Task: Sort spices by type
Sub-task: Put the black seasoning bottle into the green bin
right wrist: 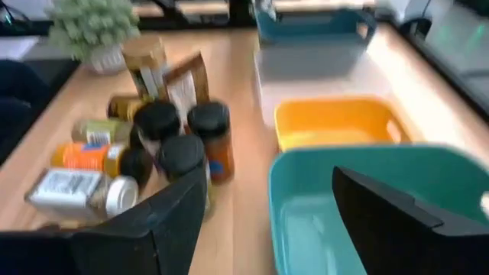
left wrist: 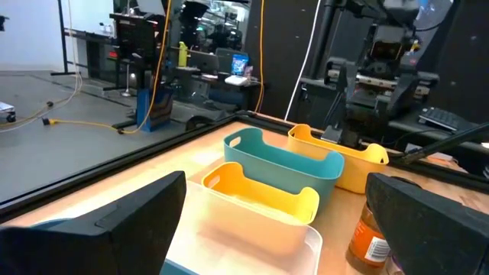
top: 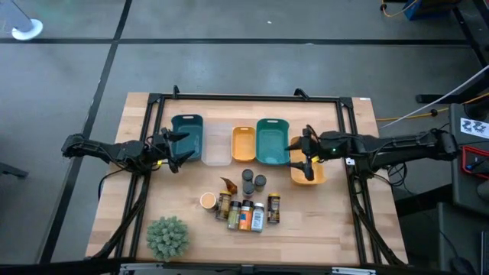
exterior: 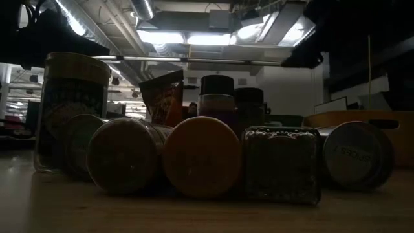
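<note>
High view: the spices (top: 243,208) sit clustered at the centre-front of the wooden table (top: 191,229), none yet in a tray. Three dark-lidded jars (top: 254,181) stand upright at the back of the cluster, with the brown-orange packet (top: 228,185) just beside them. A tan-lidded jar (top: 208,201) stands at the cluster's left edge. The other bottles lie on their sides in a row in front — among them an orange-labelled bottle (top: 244,220) and a pale-labelled one (top: 257,218).

Trays run in a row behind the cluster: dark teal tray (top: 188,137), clear tray (top: 217,145), small orange tray (top: 243,144), teal tray (top: 272,141), and a second orange tray (top: 315,175) at far right.

Left gripper (top: 174,148) hovers by the dark teal tray, fingers spread wide, nothing between them; the left wrist view confirms an empty gap.

Right gripper (top: 299,154) sits at the teal tray's right edge, over the border with the second orange tray. Right wrist view shows its fingers (right wrist: 397,221) parted and empty, looking across the teal tray toward the spices.

Green plant (top: 167,237) stands at front left, well apart from the cluster.

Low view: lying bottles face the camera end-on — round lids in a row, packet and upright jars behind.
</note>
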`<action>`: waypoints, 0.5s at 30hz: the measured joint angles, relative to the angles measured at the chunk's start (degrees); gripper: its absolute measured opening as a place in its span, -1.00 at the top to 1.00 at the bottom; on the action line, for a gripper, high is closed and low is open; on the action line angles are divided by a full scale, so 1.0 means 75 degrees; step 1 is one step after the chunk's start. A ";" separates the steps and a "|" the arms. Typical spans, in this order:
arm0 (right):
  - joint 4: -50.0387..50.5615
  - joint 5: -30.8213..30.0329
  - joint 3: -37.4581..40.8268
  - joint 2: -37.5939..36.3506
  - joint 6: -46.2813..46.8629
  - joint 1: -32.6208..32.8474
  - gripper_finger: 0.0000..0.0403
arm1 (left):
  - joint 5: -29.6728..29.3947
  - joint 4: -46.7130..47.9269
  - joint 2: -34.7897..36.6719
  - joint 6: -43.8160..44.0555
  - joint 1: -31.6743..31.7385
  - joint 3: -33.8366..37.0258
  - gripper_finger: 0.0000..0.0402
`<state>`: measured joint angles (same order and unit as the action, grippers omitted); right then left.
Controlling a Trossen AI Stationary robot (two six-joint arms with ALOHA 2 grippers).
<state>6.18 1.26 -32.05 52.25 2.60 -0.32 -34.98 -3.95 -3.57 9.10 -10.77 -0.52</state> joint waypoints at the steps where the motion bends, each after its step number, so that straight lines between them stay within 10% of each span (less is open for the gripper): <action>1: 0.0127 0.0084 0.0000 0.0057 0.0120 0.0000 -0.39 | 0.0000 -0.0003 0.0000 0.0070 0.0000 -0.0003 -0.94; 7: 0.0392 0.0629 0.0000 0.0436 0.0446 0.0226 -0.39 | -0.0001 0.0000 0.0000 0.0715 0.0000 0.0000 -0.94; 15: -0.0058 -0.0579 0.0001 0.1358 0.0206 0.1184 -0.39 | -0.0001 0.0000 0.0000 0.0735 0.0000 -0.0001 -0.94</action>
<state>5.74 -3.09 -32.04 62.44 4.15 8.57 -34.99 -3.95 -3.57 14.61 -10.77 -0.52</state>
